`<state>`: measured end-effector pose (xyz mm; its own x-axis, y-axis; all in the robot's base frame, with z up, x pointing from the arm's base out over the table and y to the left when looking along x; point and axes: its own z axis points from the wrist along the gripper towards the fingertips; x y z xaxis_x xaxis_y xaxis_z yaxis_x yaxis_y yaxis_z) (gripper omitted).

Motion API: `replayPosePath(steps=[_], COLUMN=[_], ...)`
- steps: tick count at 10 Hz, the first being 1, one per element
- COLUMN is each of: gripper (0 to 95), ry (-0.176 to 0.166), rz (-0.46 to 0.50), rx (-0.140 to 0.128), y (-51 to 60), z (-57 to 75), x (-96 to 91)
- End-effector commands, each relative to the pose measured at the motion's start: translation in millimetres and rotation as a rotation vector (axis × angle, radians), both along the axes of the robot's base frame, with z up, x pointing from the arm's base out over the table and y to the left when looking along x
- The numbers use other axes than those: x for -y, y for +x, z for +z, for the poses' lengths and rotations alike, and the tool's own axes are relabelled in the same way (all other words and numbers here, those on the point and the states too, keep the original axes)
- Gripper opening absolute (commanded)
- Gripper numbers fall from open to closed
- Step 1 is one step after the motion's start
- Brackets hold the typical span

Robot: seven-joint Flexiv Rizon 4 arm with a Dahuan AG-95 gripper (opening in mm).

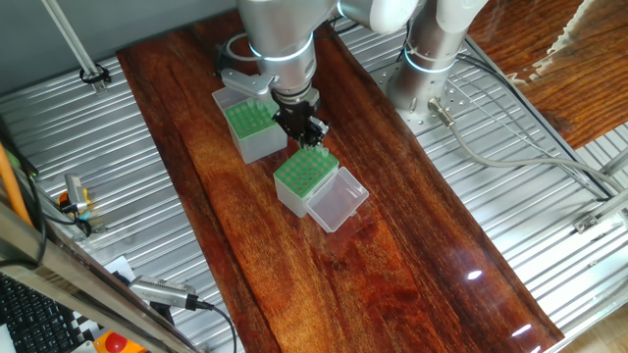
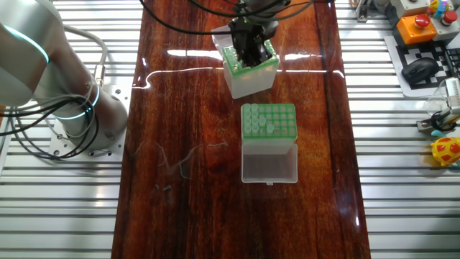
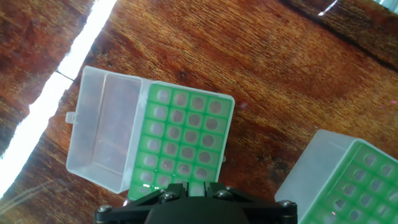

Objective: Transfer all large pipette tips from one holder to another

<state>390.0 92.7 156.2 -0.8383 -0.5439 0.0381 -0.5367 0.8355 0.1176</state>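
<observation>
Gripper (image 1: 306, 127) fingers are hanging low over the green rack of the box near the middle, and I am pointing them down at the rack. In the hand view only their black base is showing at the bottom edge, so I cannot tell whether the jaws are apart, together or pinching anything.

One holder (image 2: 268, 121), the whitish box with the green rack, is sitting near the middle of the board. Its clear lid (image 2: 269, 162) is lying flat and open on the side turned away from the other box. Large pipette tips (image 2: 250, 116) are standing in the rack, mostly along one edge column and in a few neighbouring holes; their exact count is too small for me to read.

Another (image 1: 253, 132), the grey-sided box, is standing just beside my fingers on the arm's side. My wrist is covering part of its green top in the other fixed view. Its whitish lid (image 1: 232, 99) is lying behind it.

Around the board, ribbed metal plating (image 1: 137, 196) is running along both sides. My own base (image 2: 75, 108) is sitting on it with black cables (image 2: 180, 18) trailing over the wood. An orange button box (image 2: 420, 25), a mouse (image 2: 420, 70) and a keyboard (image 1: 29, 314) are lying well apart from the boxes.
</observation>
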Motion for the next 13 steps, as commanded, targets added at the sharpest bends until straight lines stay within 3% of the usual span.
replayPosePath(steps=[1, 6, 9, 13], gripper=[0.0, 0.0, 0.0, 0.0], ry=[0.000, -0.008, 0.007, 0.020], rz=[0.001, -0.002, -0.022, -0.025], rx=[0.003, 0.014, 0.048, 0.056], y=[0.2, 0.2, -0.1, -0.1], z=[0.3, 0.3, 19.7, 39.1], x=[0.2, 0.2, 0.2, 2.7])
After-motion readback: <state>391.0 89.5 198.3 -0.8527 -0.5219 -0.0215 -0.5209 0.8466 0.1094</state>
